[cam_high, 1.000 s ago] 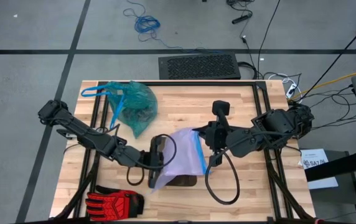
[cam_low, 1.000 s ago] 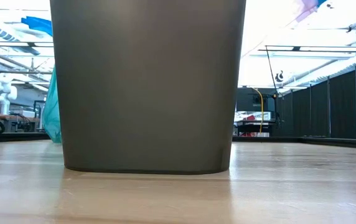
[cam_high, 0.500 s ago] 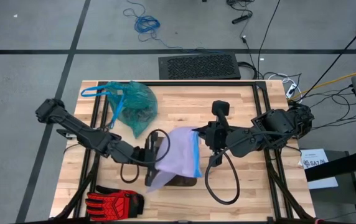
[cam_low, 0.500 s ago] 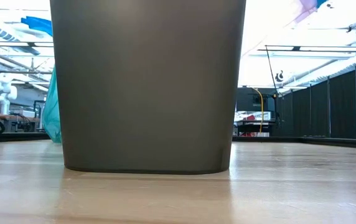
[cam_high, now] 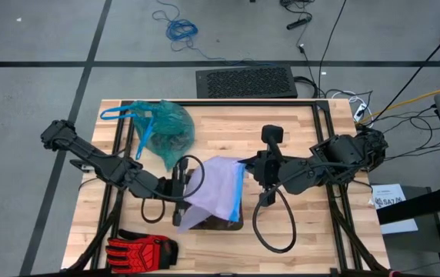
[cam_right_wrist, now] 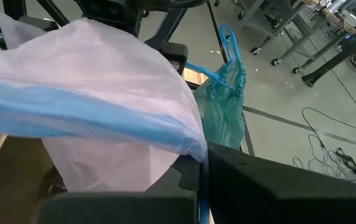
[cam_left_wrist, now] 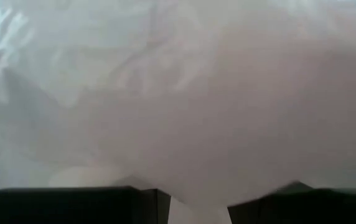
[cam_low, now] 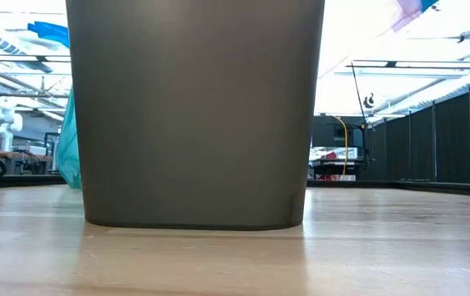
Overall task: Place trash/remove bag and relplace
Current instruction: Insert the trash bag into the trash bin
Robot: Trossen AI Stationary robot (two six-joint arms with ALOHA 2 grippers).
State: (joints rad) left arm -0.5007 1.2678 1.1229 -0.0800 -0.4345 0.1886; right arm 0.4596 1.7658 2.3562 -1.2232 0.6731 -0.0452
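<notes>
Two claws at lilac bag (cam_high: 218,187), teal bag (cam_high: 168,131) slumped, loops toward table's left.

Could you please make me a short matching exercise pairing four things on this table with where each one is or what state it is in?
Things:
1. teal-green bag
2. lilac bag
3. red-and-black glove
4. bin

Places or states:
A. lying at the table's near left corner
B. draped over the bin, its blue rim held by the right gripper
C. lying bunched at the far left of the table
D. standing upright, mostly covered from above

Pairs: 1-C, 2-B, 3-A, 4-D
</notes>
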